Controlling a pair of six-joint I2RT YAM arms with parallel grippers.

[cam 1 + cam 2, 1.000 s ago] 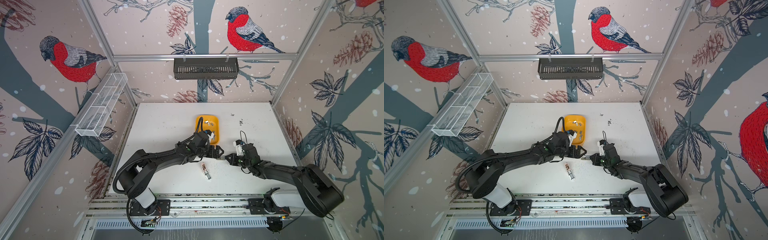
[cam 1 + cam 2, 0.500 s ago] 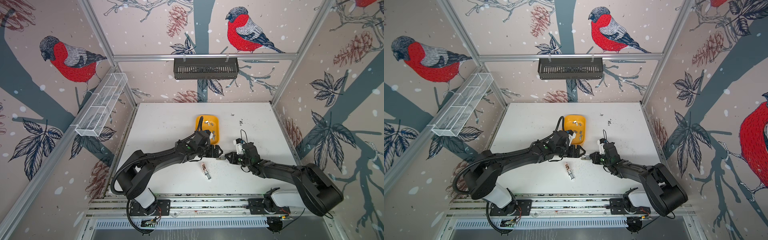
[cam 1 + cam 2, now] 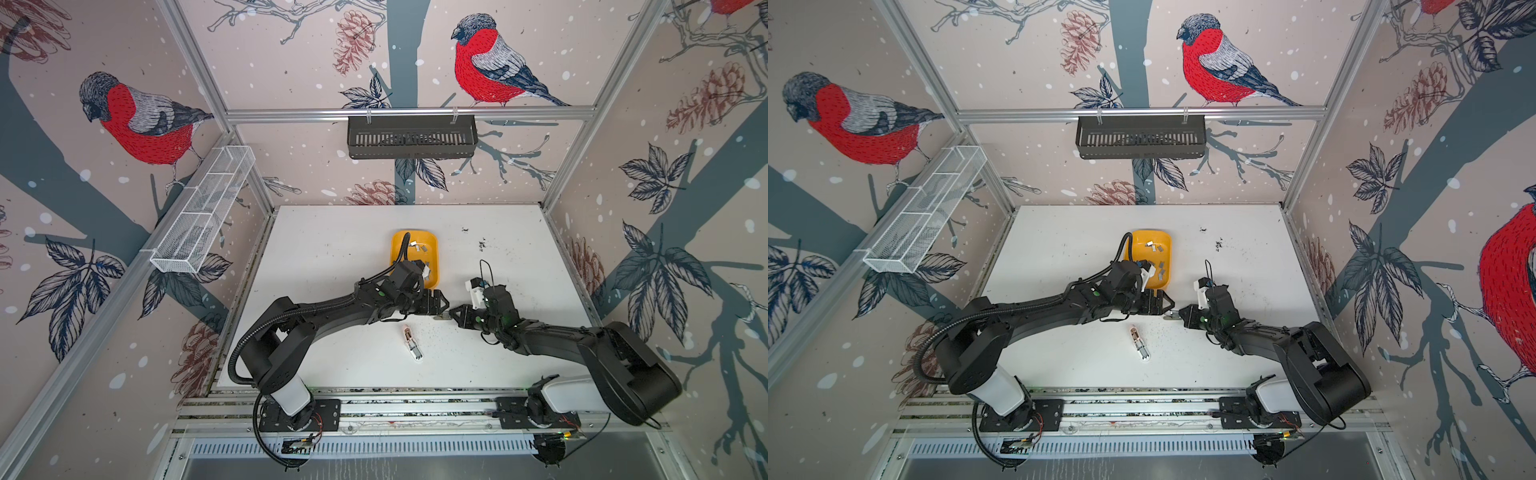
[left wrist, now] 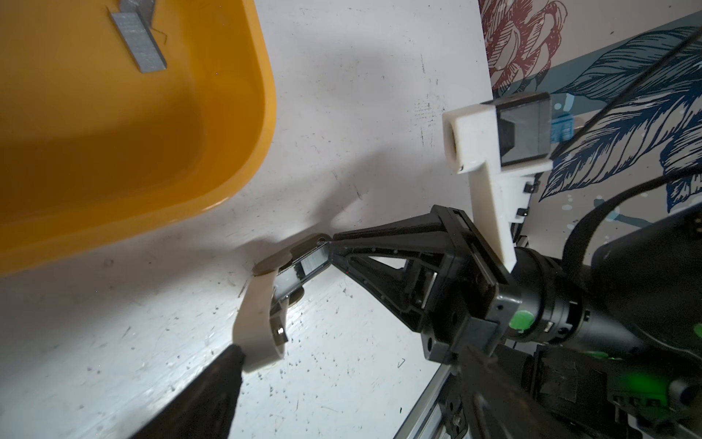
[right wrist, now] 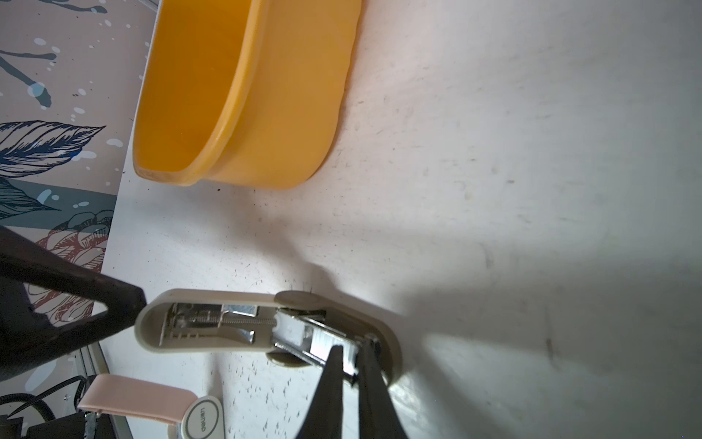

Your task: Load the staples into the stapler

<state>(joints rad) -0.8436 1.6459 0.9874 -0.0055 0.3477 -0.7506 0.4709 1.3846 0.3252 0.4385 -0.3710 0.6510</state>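
On the table, between both arms: cream stapler, lid flipped back, magazine exposed. Right gripper: pinches narrow on a staple strip lying in the magazine channel. Left gripper: spread wide, one finger touching the lid's tip. More staples: loose in the yellow tray, near the stapler on its far side. Pink stapler: lies flat on the table, nearer the front rail, apart from both grippers.
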